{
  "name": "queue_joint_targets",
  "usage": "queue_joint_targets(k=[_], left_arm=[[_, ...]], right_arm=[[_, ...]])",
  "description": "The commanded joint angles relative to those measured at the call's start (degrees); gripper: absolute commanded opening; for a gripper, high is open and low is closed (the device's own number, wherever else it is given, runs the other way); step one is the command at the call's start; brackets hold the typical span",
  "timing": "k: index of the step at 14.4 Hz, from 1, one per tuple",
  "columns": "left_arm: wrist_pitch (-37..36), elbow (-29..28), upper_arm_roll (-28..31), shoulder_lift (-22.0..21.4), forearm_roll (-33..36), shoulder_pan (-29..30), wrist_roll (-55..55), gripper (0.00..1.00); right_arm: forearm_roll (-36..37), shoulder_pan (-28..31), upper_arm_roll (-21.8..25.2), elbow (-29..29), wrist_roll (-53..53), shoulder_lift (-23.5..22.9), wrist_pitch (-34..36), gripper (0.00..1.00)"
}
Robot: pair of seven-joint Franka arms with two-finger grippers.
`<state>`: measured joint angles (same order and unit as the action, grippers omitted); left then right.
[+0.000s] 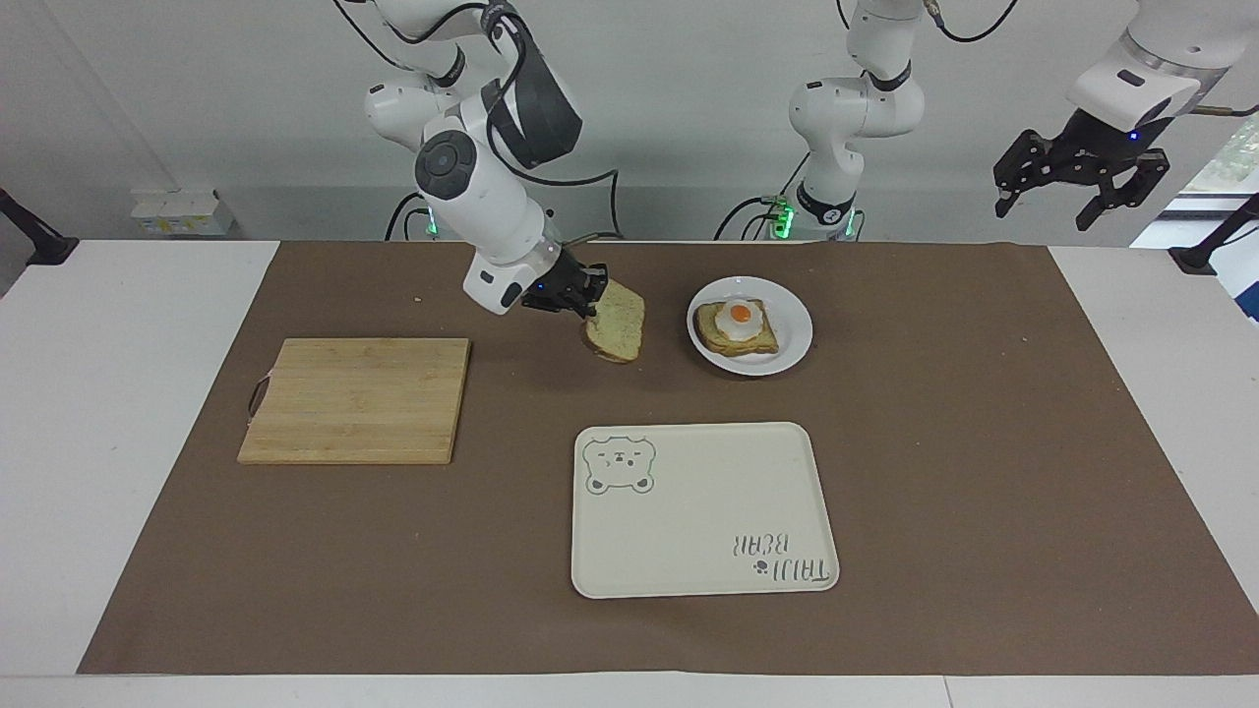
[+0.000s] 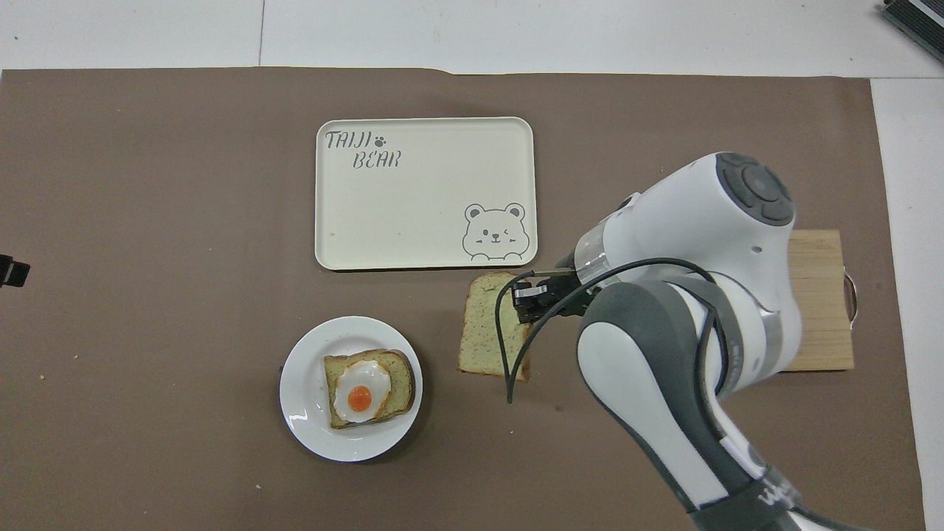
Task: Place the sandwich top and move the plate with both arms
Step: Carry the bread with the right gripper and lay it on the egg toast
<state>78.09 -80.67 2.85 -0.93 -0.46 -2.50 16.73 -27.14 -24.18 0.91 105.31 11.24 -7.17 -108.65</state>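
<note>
Sandwich top (image 1: 616, 322): light, soft, floppy slice, hanging tilted above the mat beside the plate (image 1: 792, 346), right gripper (image 1: 586, 295) pinching its crust edge shut; left gripper (image 1: 1082, 187) waiting raised, jaws spread and holding nothing.

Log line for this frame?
right hand: shut on bread, over mat beside plate | left hand: open, waiting | egg toast: uncovered
</note>
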Motion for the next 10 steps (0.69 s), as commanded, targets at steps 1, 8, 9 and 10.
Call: queue_joint_targets(k=[1, 8, 9, 10], left_arm=[[-0.04, -1.86, -0.3, -1.62, 0.46, 0.48, 0.67, 1.0], [-0.13, -1.86, -0.3, -1.62, 0.46, 0.48, 0.67, 1.0], [-0.13, -1.86, -0.3, -1.62, 0.46, 0.48, 0.58, 1.0], [-0.04, -1.86, -0.3, -1.62, 0.46, 0.57, 0.67, 1.0]], right_arm=[[-3.61, -4.54, 0.05, 0.95, 2.72, -1.62, -6.64, 0.0], [-9.16, -15.79, 0.05, 0.86, 7.65, -8.2, -20.09, 0.0], [-9.25, -17.72, 0.05, 0.86, 8.09, -9.52, -22.02, 0.0], [-9.25, -18.79, 0.05, 0.6, 8.0, -10.66, -23.26, 0.0]])
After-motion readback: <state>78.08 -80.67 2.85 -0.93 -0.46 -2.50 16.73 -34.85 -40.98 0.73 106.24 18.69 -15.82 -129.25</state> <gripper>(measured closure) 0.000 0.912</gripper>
